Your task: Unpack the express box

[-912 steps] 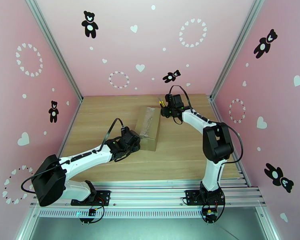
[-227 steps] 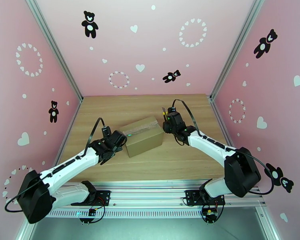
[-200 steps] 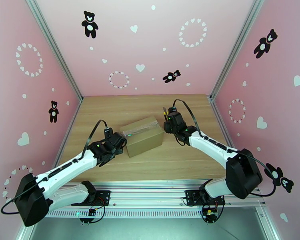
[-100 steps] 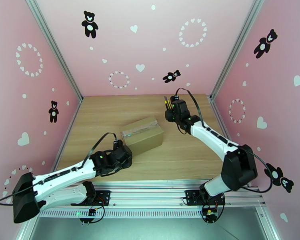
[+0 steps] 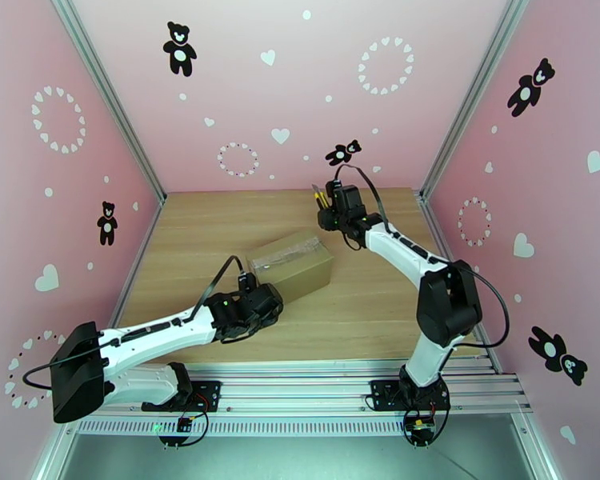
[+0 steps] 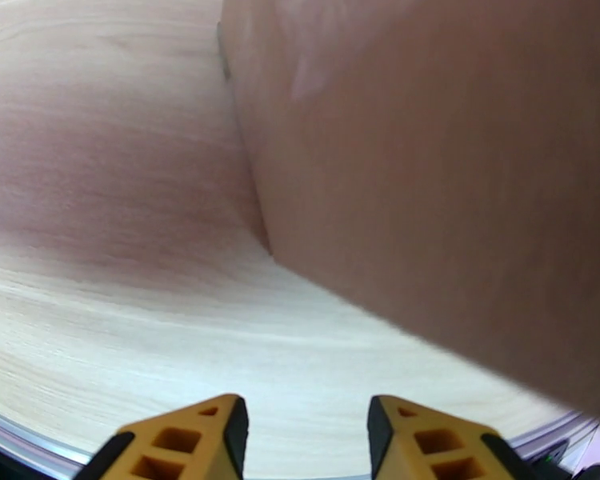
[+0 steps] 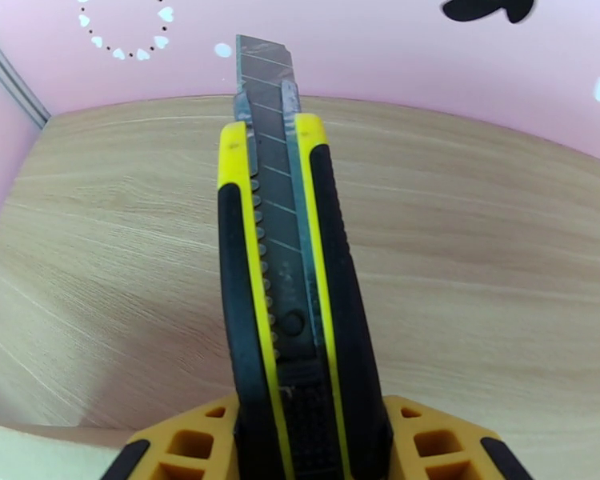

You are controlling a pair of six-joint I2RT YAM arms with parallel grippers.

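The express box (image 5: pixel 292 267), a brown carton with shiny tape along its top, lies at an angle in the middle of the wooden table (image 5: pixel 364 314). My left gripper (image 5: pixel 274 300) is low at the box's near left corner, open, with nothing between its yellow fingertips (image 6: pixel 212 434). In the left wrist view the box's plain side (image 6: pixel 444 170) looms close ahead. My right gripper (image 5: pixel 330 211) hovers beyond the box's far right end, shut on a yellow-black utility knife (image 7: pixel 284 258). The knife's blade (image 7: pixel 264 74) is extended and points toward the back wall.
Pink walls with bear and heart stickers close in the table at the left, back and right. An aluminium rail (image 5: pixel 300 370) runs along the near edge by the arm bases. Bare wood lies right of the box (image 5: pixel 380 274).
My left gripper slid from the box's left end round to its near side, and the box shifted slightly right. My right arm drew back toward the far wall with the knife.
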